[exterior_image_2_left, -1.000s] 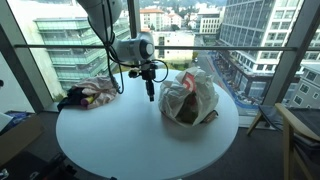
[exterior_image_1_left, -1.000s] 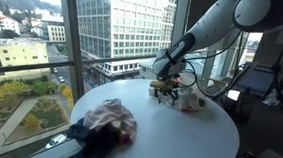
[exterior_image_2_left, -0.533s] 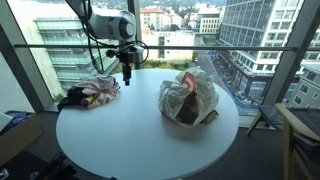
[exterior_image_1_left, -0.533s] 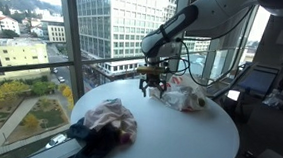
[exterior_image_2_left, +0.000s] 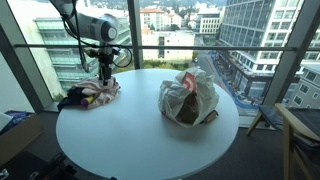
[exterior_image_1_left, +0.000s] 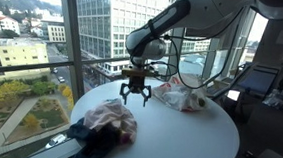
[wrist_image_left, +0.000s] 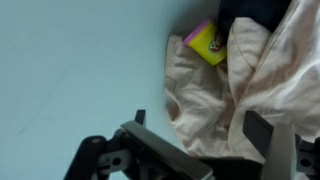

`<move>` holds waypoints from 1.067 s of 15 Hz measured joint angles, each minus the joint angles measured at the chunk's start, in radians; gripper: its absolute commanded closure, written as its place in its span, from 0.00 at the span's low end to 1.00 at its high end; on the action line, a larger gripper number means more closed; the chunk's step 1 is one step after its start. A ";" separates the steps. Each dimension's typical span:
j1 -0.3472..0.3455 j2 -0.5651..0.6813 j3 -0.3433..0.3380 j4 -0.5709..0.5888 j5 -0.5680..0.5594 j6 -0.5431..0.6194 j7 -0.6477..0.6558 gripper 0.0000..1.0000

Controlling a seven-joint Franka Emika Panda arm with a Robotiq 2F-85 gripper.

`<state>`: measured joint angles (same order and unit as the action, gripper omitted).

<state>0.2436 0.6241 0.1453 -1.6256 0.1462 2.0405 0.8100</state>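
My gripper hangs open and empty above the round white table, close over the edge of a heap of clothes. It also shows in the other exterior view, just above the same heap. In the wrist view the open fingers frame a pale pink cloth lying on the table, with a small yellow and pink item and dark cloth beyond it.
A white plastic bag with dark contents stands on the far side of the table; it shows in both exterior views. Window glass and frames stand close behind the table. A chair is at one side.
The arm has swung away from the plastic bag across the table to the clothes heap. The gripper has stayed open and empty.
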 measured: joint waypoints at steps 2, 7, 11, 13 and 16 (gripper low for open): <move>0.026 0.008 0.018 0.000 0.004 0.006 -0.034 0.00; 0.096 0.044 0.025 0.011 0.004 0.091 -0.069 0.00; 0.132 0.108 0.026 0.055 0.004 0.167 -0.099 0.00; 0.145 0.139 0.026 0.080 0.004 0.185 -0.108 0.00; 0.160 0.170 0.023 0.105 -0.003 0.204 -0.120 0.00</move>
<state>0.4033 0.7939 0.1681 -1.5206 0.1428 2.2440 0.6905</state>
